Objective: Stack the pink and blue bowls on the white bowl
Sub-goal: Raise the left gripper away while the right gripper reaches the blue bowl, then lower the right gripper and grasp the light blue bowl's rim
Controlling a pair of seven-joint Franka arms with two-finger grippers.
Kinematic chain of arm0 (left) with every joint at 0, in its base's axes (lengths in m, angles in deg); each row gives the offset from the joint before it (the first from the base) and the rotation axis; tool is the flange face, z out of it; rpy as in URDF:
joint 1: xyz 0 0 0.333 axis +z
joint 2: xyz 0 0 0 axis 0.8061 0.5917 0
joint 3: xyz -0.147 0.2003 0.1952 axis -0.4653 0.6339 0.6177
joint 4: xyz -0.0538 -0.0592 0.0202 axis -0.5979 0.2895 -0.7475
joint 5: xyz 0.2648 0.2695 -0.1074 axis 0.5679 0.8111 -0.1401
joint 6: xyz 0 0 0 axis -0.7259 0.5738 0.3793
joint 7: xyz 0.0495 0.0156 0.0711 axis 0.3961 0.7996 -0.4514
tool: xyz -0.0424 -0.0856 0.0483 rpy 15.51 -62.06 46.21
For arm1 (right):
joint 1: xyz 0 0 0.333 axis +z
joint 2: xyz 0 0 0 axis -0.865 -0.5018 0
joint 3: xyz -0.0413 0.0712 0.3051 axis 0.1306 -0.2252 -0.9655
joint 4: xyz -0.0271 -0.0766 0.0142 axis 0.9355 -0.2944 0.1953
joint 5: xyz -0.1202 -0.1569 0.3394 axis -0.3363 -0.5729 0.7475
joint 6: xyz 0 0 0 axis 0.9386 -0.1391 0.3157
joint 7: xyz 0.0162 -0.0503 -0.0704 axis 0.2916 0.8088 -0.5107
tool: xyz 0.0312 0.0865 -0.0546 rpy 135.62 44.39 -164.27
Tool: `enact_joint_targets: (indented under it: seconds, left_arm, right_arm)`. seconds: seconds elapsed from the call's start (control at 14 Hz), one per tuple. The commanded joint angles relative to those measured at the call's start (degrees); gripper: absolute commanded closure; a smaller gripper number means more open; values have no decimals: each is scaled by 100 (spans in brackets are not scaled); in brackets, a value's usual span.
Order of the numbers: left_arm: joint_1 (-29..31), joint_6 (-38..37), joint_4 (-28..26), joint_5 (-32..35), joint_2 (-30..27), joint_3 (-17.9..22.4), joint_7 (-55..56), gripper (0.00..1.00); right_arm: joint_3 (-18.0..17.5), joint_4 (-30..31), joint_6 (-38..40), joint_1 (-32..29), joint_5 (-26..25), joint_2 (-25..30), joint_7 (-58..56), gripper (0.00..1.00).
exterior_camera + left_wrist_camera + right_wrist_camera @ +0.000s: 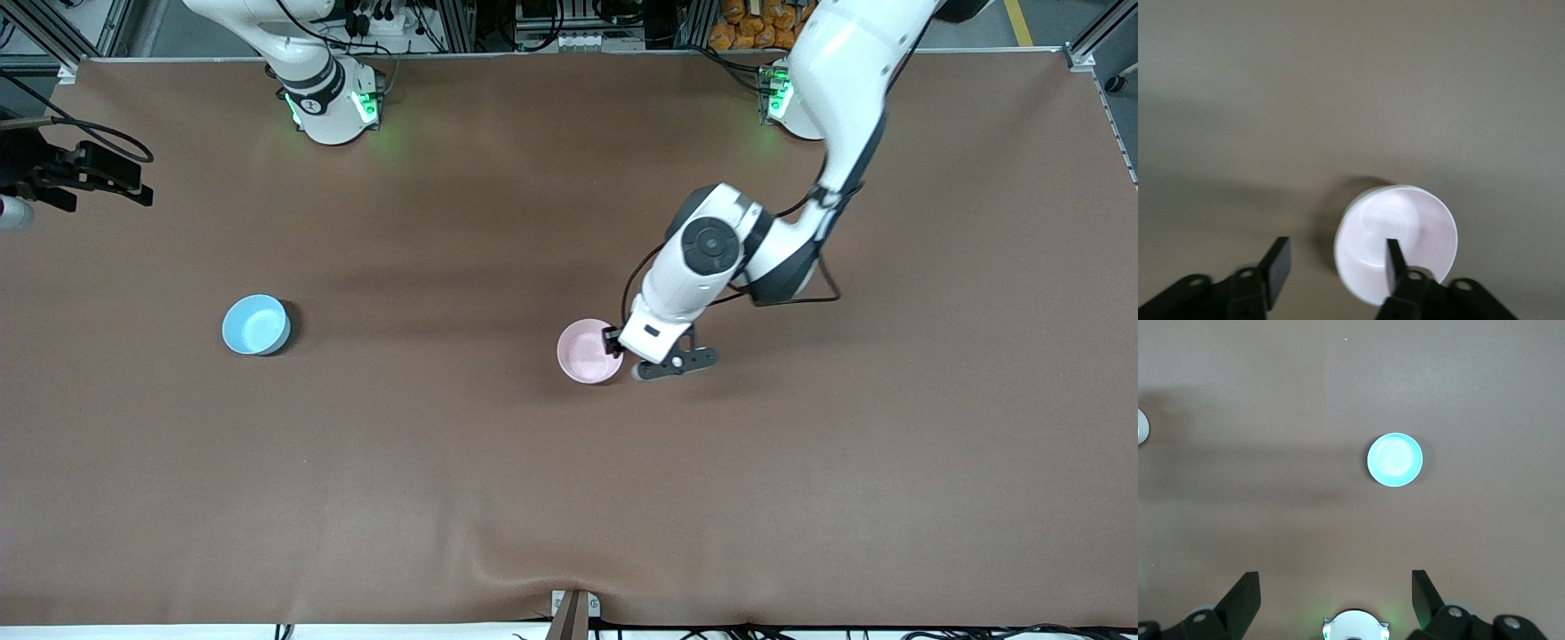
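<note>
On the brown cloth-covered counter (498, 498), near its middle, sits the pale pink round glossy bowl (587, 352), upright and with nothing in it. The left hand (620, 348) is above this bowl's rim at the bowl's 3 o'clock in the front view, on the side toward the left arm's end of the counter. In the left wrist view the left hand (1335, 263) has its fingers spread apart: one dark finger (1394, 264) hangs over the inside of the pale pink bowl (1405, 230), while the other finger (1277, 267) stands outside the wall, over bare cloth, so the rim shows between the two. The outside finger does not touch the bowl; whether the finger over the inside touches it cannot be told.

Well apart from it, toward the right arm's end of the counter and at about 9 o'clock from the pink bowl in the front view, stands the light sky-blue round glossy bowl (255, 324), also upright and holding nothing. The right wrist view looks down on this blue bowl (1395, 460) from high up, with the right hand (1336, 593) well above the counter and its fingers wide apart, gripping nothing; the right arm waits.

A small white rounded thing (1141, 427) shows at the edge of the right wrist view; what it is cannot be told.
</note>
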Motion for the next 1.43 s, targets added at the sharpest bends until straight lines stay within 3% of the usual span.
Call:
enact_joint_targets:
  seconds: [0.0,0.5,0.64,0.86,1.36]
  left_arm:
    - [615,-1120,-55,73,-1059,-64,-285,0]
    - [1767,-2783,-55,-138,-2730,-38,-989,0]
    - [2109,-3117,-55,-138,-3056,-12,-1428,0]
    - [2619,-3583,-64,-146,-3434,-12,-2254,0]
    - [3069,-4181,-64,-559,-3865,85,-2976,0]
  right_arm:
    - [-60,-134,76,-103,-42,-195,-57,0]
    - [-43,-108,85,-489,-59,-1022,-74,0]
    - [-52,179,24,-673,-16,-1198,-74,0]
    - [-34,1390,-1272,-753,-200,-1146,-74,0]
    - [-34,3493,-4244,-1245,-227,-1285,-345,0]
